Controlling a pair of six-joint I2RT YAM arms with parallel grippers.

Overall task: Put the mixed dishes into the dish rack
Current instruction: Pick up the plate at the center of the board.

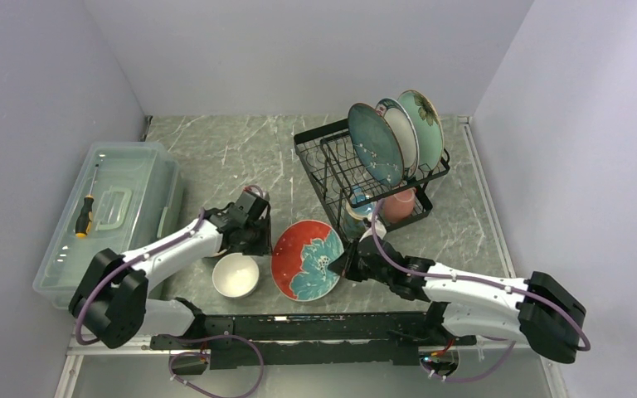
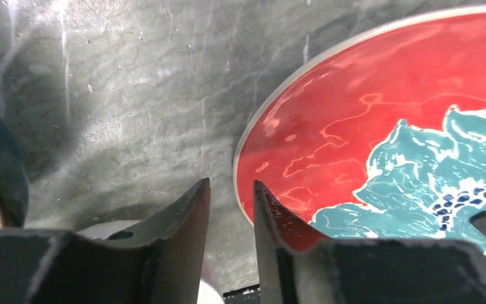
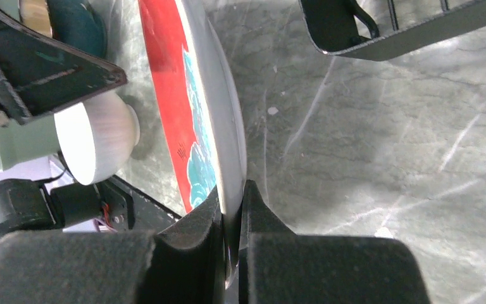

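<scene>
Holding, top view: the right hand clamps the 3 o'clock rim of the red flowered plate. The plate sits mid-surface, at 7 o'clock from the dish rack.
Left hand, top view: the left hand is at the plate's 10 o'clock rim. The white bowl is just beside the plate at 8 o'clock.
Rack load: three plates stand in the slots, with a pink mug in the basket below.
Left wrist view: the fingers are narrowly apart with the plate's rim just past the tips, and nothing is pinched.
Right wrist view: the jaws are closed tight on the rim, with the plate edge-on.
Risk: a one-edge pinch could let the plate pivot or slip during the lift. The close left fingers may snag its rim, and a wide swing could strike the standing plates.
</scene>
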